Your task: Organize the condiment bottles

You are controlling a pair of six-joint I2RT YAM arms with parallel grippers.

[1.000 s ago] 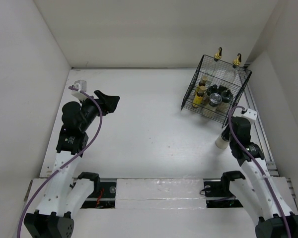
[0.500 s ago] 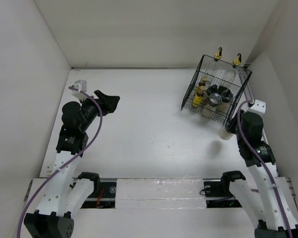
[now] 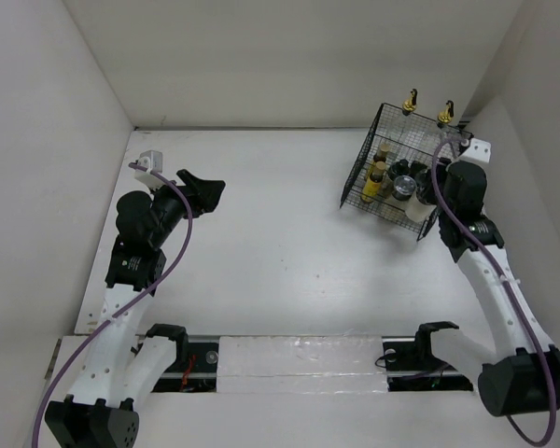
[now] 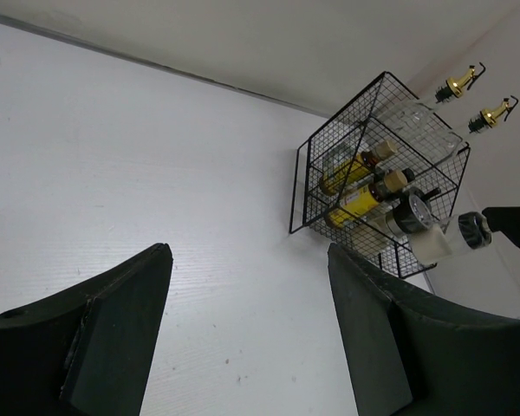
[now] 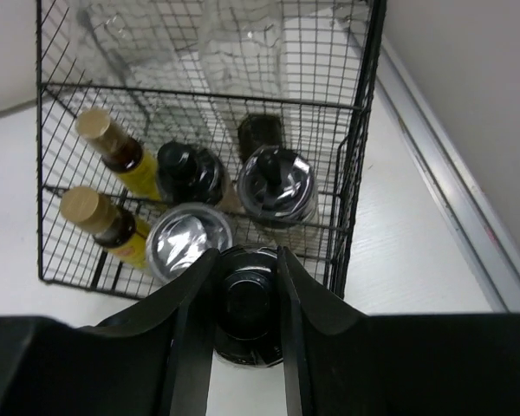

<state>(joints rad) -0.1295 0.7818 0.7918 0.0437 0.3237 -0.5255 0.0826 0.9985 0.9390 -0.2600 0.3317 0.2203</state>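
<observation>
- right gripper (image 5: 243, 290) is clamped on a squat pale jar (image 3: 417, 211) with a round black lid, at the near right corner of the black wire basket (image 3: 359, 182)
- basket's in the table's (image 3: 261, 233) far right corner. Inside are clear glass bottles (image 3: 411, 105) with gold pourers and yellow cork-topped ones (image 5: 113, 152) — labels too small to read
- left gripper (image 4: 247, 260) is half open and empty, by the table's left edge

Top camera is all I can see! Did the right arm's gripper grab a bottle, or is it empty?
Observer: It has one. In the right wrist view, the right gripper is shut on a dark-lidded jar.
Operator: Is the other gripper holding something too?
Observer: No. The left wrist view shows the left gripper open with nothing in it.
Operator: What's closest to the jar it's holding?
Observer: A silver-lidded jar, just behind the near wall of the wire basket.
</observation>
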